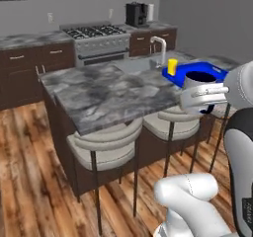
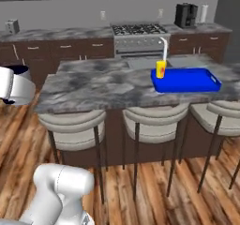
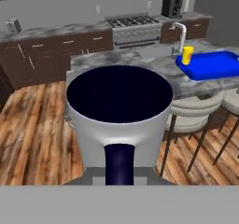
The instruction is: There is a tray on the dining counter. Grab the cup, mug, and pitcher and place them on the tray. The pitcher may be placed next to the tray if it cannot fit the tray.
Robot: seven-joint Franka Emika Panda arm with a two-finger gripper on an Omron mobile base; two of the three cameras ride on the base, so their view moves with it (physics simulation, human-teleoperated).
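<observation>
1. At far left of the right base view, the gripper [image 2: 10, 86] hangs over the wood floor [image 2: 154, 191], short of the counter [image 2: 93, 86].
2. The jaws pinch the mug [image 3: 119, 111]; in the hand view its dark navy inside faces up and it looks upright. Exactly where the fingers bite I cannot tell.
3. Mid-scene, three stools [image 2: 75, 125] tuck under the counter's near edge.
4. Right of centre, by the faucet [image 2: 164, 46], the yellow cup [image 2: 161, 69] stands in the far-left corner of the blue tray [image 2: 206, 86].
5. The rest of the tray is bare. I see no pitcher.
6. Risks, as I judge them: the mug is well apart from the tray, so a low carry could clip the counter edge or a stool.
7. Setting down too near the cup could tip it; a thin pinch could let the mug swivel or slip.
</observation>
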